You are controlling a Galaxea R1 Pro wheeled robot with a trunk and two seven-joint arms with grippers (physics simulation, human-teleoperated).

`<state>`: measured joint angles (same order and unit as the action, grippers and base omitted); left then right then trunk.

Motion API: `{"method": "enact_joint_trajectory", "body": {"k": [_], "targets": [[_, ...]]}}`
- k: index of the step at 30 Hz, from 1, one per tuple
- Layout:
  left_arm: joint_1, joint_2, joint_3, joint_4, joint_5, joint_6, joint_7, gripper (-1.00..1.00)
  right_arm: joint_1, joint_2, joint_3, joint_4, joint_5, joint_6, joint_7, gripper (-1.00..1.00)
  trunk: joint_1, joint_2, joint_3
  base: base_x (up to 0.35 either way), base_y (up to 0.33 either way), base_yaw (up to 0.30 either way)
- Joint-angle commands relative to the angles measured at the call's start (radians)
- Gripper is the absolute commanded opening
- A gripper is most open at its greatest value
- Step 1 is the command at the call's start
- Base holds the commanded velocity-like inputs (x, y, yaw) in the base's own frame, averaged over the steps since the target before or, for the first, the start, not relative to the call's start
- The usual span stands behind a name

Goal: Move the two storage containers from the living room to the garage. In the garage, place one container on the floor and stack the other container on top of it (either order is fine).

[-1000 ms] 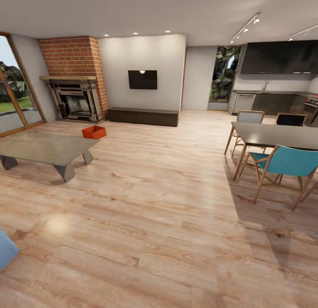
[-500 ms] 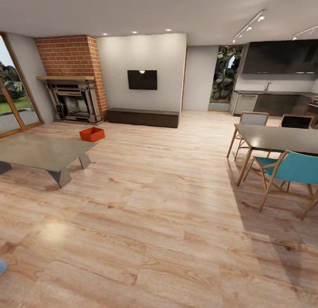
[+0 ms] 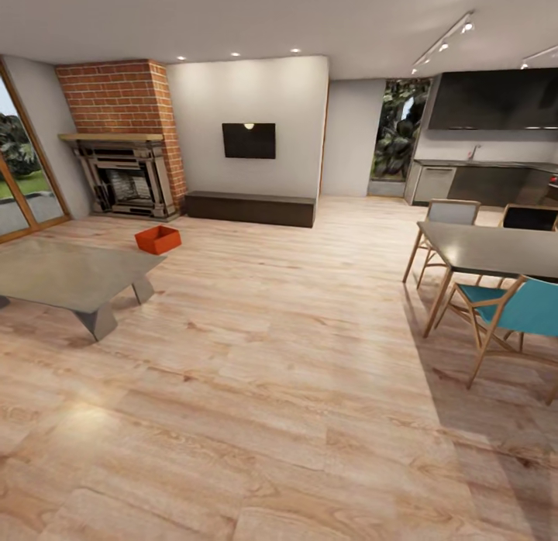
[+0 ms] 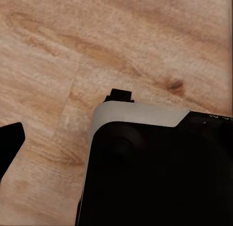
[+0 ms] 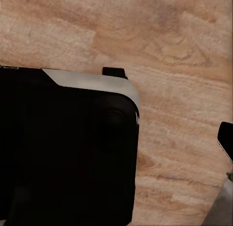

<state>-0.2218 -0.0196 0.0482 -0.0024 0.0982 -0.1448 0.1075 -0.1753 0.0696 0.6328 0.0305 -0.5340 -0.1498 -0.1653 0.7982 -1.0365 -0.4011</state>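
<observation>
One orange bin (image 3: 158, 239) on plank floor (image 3: 294, 355) beyond low table (image 3: 66, 273). Both grippers' finger positions indeterminable; wrist views blocked by dark housing.

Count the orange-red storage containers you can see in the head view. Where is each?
1. One storage container sits on the wood floor, between the fireplace and the low table. The second may be hidden or out of view.

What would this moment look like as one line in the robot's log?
room: living room | seen: one storage container on wood floor near fireplace | carried: nothing visible
</observation>
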Motion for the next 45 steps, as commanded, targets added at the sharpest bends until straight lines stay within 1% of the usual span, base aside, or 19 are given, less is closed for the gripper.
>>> {"method": "enact_joint_trajectory", "body": {"k": [1, 40, 45], "targets": [[-0.001, 0.000, 0.004, 0.001, 0.008, -0.004, 0.000, 1.00, -0.001, 0.001, 0.008, 0.003, -0.009, -0.005, 0.000, 1.00, 0.001, -0.001, -0.001, 0.323, 0.000, 0.000], [-0.001, 0.001, 0.004, 0.001, 0.008, -0.004, 0.000, 1.00, -0.001, 0.001, 0.008, 0.003, -0.007, -0.005, 0.000, 1.00, 0.001, -0.001, -0.001, 0.323, 0.000, 0.000], [-0.001, 0.001, 0.004, 0.001, 0.008, -0.004, 0.000, 1.00, -0.001, 0.001, 0.008, 0.003, -0.006, -0.005, 0.000, 1.00, 0.001, -0.001, -0.001, 0.323, 0.000, 0.140]]}}
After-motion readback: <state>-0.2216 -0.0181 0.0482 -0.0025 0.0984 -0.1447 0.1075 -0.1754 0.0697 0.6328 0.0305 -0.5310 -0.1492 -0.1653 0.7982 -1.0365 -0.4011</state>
